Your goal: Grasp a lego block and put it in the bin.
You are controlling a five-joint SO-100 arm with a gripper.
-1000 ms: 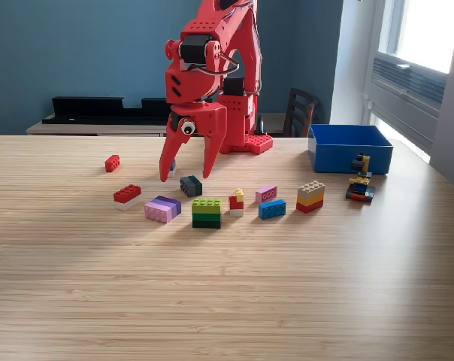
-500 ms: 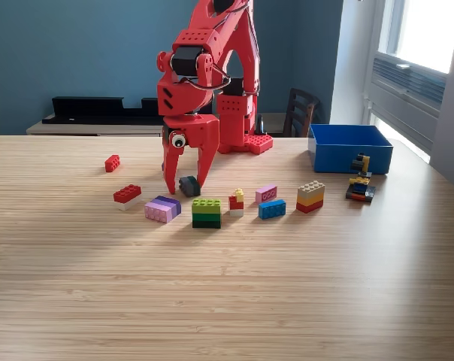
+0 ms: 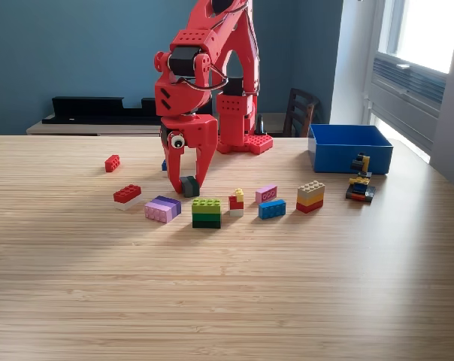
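Leftmost in the exterior view, a small red brick (image 3: 112, 162) lies on the worktop (image 3: 227, 286). Nearer the middle, the red hand (image 3: 184, 183) is clamped on a dark grey block (image 3: 189, 186). Far right stands the blue bin (image 3: 350, 147).

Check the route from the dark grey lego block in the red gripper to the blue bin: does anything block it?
The gripper straddles the dark grey lego block on the table. Low blocks lie nearby, including the pink block; lifted over them, nothing visible blocks the way to the blue plastic bin.
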